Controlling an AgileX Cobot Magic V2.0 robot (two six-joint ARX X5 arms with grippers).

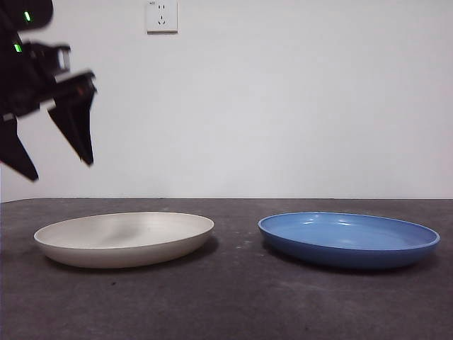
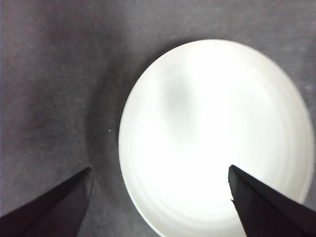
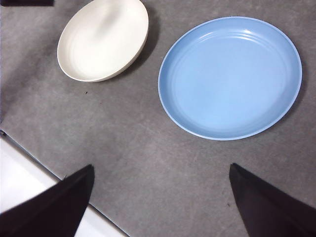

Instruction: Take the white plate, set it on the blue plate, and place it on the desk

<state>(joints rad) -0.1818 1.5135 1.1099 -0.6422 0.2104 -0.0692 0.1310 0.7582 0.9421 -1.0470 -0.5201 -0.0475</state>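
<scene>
White plate [image 1: 124, 239] lower left on desk [image 1: 233, 304], untouched; blue plate [image 1: 348, 239] lower right, apart. Left gripper [image 1: 60, 152] upper left, jaws wide, empty. Right gripper [image 3: 160, 197] wide, waiting. All steps left.

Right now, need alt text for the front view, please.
The left gripper, jaws open, hangs at upper left above the white plate, touching nothing. The blue plate sits apart on the right, both on the dark desk; a white wall with a socket is behind.
</scene>
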